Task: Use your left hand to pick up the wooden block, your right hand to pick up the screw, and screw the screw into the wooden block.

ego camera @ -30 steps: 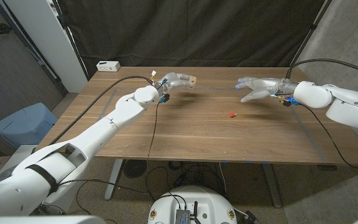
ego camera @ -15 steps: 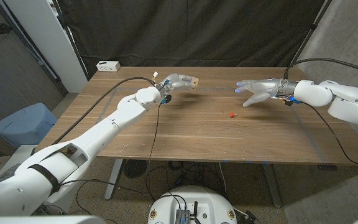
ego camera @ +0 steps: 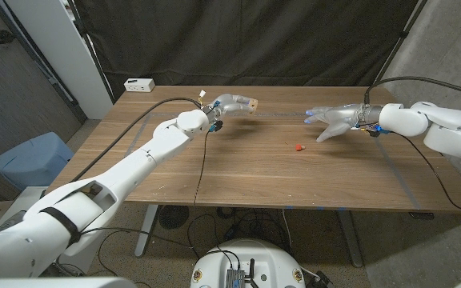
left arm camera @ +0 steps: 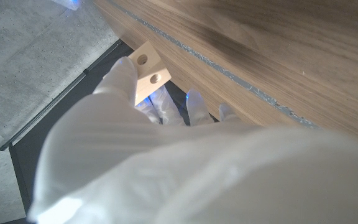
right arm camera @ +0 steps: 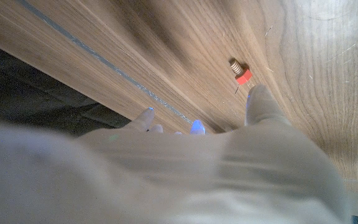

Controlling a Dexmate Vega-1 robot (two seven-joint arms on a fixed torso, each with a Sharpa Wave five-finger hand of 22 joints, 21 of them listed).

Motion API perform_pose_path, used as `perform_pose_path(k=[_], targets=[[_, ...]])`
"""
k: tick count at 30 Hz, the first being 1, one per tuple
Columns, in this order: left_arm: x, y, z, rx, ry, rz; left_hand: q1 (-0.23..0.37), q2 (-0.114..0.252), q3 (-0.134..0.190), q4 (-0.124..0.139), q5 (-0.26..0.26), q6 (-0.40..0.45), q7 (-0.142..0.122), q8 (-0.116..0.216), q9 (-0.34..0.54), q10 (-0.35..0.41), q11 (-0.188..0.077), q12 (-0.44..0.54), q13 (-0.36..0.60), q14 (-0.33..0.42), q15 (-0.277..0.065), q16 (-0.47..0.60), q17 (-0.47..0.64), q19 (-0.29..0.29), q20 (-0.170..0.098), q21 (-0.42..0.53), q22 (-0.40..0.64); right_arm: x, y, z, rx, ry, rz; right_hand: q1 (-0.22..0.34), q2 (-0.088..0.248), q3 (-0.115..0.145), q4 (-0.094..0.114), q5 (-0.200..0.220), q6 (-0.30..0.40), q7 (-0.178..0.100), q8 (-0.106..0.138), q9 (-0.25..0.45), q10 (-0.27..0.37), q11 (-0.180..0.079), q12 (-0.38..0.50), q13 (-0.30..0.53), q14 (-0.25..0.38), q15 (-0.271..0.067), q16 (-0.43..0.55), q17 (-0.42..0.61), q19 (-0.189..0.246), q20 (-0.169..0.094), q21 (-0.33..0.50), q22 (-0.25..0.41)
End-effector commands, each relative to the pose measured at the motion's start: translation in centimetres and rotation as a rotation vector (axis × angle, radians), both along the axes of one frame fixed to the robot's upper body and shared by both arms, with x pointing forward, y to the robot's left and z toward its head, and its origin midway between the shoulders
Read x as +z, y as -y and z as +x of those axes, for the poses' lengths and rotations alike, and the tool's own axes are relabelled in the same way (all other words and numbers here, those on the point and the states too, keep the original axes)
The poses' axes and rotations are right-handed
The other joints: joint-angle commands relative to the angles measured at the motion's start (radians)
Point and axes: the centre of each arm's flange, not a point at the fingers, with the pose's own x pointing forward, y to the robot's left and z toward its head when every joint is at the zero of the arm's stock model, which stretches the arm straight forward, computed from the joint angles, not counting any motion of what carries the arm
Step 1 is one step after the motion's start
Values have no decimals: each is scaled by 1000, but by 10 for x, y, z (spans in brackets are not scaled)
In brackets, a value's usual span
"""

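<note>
Our right hand (ego camera: 332,119) has slid a bit toward the screw (ego camera: 298,147), fingers spread and empty; screw's on the table nearby. Left hand (ego camera: 225,104) holds the block (ego camera: 250,104) up, holes exposed for screwing

We find the left hand (ego camera: 229,104) holding the wooden block (ego camera: 250,104) above the far part of the desk (ego camera: 238,172). The right hand (ego camera: 334,120) hovers with fingers (ego camera: 314,114) spread, holding nothing. The red screw (ego camera: 298,147) lies on the desk near it, apart from the fingers.
</note>
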Motion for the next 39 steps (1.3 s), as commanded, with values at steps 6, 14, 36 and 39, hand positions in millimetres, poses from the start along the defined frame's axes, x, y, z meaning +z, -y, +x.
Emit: perform_pose_path(k=[6,14,36,39], targets=[[1,-2,1,4,-5,15,5,10,-6,0,6,1,4,-2,3,-2,-3,-6,3,-2,-18,-1,1,-4,3,6,2,-14,-11,11,8,13,-66,4,-16,5,6,5,-5,-3,6,4,-22,-2,7,2,-7,6,2,3,-2,0,3,5],[1,-2,2,5,-7,15,5,12,-7,1,6,7,4,0,4,1,-3,-7,4,3,-19,1,0,-1,2,8,2,-18,-16,16,15,10,-70,11,-15,8,5,7,7,-4,12,5,-12,-10,14,2,0,1,5,3,6,-2,6,6],[-1,3,4,0,-15,18,4,15,-10,1,7,13,4,1,4,4,-3,-15,2,10,-22,3,0,-4,3,8,2,-26,-23,29,40,-29,-54,20,-14,11,5,9,23,-5,21,7,-6,-7,18,1,14,-1,11,3,17,-2,10,6],[-1,4,4,-5,-13,22,4,16,-10,1,7,14,4,1,4,5,-3,-16,2,11,-23,4,0,-4,2,9,2,-26,-24,30,42,-29,-54,19,-14,11,6,8,25,-5,22,7,-4,-7,19,2,14,-1,11,4,18,-2,10,6]])
